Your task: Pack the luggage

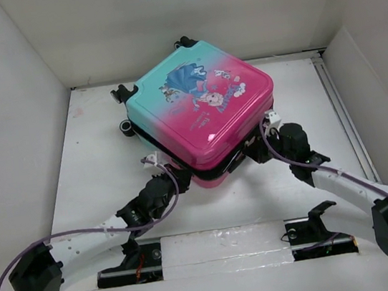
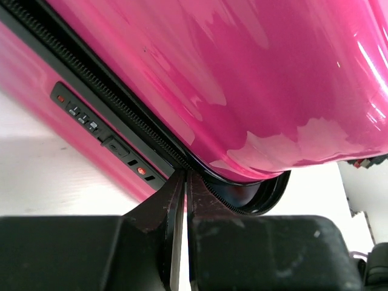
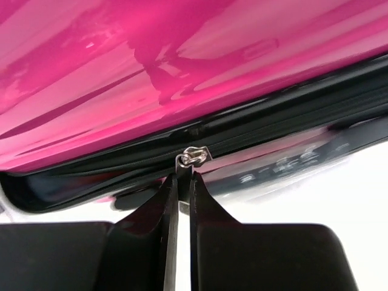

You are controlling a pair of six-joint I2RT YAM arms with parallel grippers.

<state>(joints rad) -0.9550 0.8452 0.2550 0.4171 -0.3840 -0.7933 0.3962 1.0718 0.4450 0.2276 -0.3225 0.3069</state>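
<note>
Lying flat, luggage [image 1: 200,108], wheels [image 1: 122,94] far-left.

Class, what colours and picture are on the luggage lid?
The luggage fades teal to pink, with a cartoon girl in blue; top external view.

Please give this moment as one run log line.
luggage: lid down, near corner unzipped | left gripper: shut at zipper seam | right gripper: shut, tips at zipper slider
</note>
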